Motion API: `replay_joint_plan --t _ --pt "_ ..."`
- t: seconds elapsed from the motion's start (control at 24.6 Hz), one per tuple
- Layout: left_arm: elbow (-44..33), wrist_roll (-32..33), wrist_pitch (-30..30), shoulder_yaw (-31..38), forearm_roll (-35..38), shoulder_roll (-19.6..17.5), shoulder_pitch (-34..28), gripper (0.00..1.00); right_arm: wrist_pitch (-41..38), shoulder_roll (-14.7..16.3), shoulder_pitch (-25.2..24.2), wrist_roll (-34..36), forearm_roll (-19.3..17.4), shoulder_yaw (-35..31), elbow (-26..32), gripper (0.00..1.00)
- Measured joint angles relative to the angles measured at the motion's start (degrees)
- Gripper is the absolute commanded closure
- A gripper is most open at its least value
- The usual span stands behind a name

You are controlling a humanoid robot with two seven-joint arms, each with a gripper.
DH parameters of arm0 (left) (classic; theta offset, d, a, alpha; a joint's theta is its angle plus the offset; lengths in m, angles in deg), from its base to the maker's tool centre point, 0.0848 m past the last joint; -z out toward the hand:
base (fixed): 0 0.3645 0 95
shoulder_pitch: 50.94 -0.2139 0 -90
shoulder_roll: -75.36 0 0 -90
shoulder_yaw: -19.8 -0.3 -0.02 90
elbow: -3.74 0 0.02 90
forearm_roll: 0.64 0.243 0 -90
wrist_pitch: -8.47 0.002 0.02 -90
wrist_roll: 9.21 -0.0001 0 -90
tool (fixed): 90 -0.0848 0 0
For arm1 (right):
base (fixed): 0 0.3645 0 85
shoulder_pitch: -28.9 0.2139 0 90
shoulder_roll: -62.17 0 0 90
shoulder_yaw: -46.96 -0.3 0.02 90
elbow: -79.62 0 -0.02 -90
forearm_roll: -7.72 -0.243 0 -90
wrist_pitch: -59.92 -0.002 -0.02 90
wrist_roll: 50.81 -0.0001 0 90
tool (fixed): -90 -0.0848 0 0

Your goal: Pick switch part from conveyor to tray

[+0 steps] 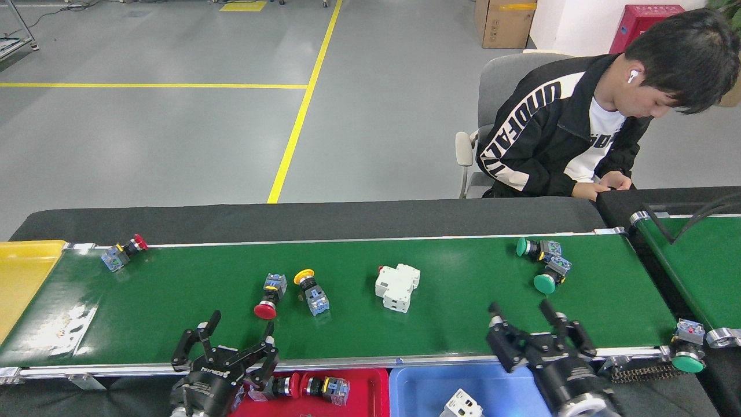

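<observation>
**Both grippers spread and empty at the near rail; switch parts on the belt**

1. Left gripper: I see it at the near edge of the conveyor, fingers spread apart, nothing between them. It sits over the near rail, in front of the red tray.

2. Right gripper: fingers spread, holding nothing. It sits over the near rail, above the blue tray.

3. Switch parts on the conveyor:
- Red switch and yellow switch lie side by side, left of centre, just beyond my left gripper and apart from it.
- White breaker lies near centre.
- Two green switches lie touching each other near the far rail, beyond my right gripper and well apart from it.
- A small red switch lies at the far left corner, near the yellow bin.

4. Trays: the red tray holds red switches; the blue tray holds a white breaker, partly cut off by the frame edge.

5. One green switch rests off the belt at its right end roller.

6. A person sits beyond the far side, at right.
</observation>
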Motion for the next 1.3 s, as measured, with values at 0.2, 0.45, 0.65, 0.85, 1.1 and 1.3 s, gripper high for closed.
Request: replay_joint_plan --t 0.2,0.45,0.65,0.85,1.1,1.3 --pt "9.9 0.0 2.0 0.0 0.5 -0.3 8.0 0.02 0.0 0.0 -2.9 1.4 0.0 0.0 0.0 0.05" --pt "24.7 -0.2 2.8 0.1 -0.6 -5.1 18.1 0.66 2.8 -0.7 0.6 1.0 1.2 1.3 -2.5 0.06" --pt "26.2 -0.8 0.3 0.3 -4.5 -5.8 18.6 0.93 15.6 -2.1 12.7 -0.8 5.0 12.8 -15.2 0.04" --pt "18.2 -1.0 -1.5 0.4 -7.8 -5.9 13.1 0.93 27.8 -3.6 22.9 -1.1 4.6 21.5 -27.8 0.05" --pt "-6.4 -1.9 -5.3 0.3 -8.7 -6.2 -7.7 0.87 30.0 -4.9 28.3 -0.6 3.5 22.1 -35.9 0.65" --pt "-14.9 -4.5 -10.5 -0.2 -6.9 -8.2 -20.0 0.0 25.3 -3.7 28.3 2.3 2.4 22.1 -36.2 0.9"
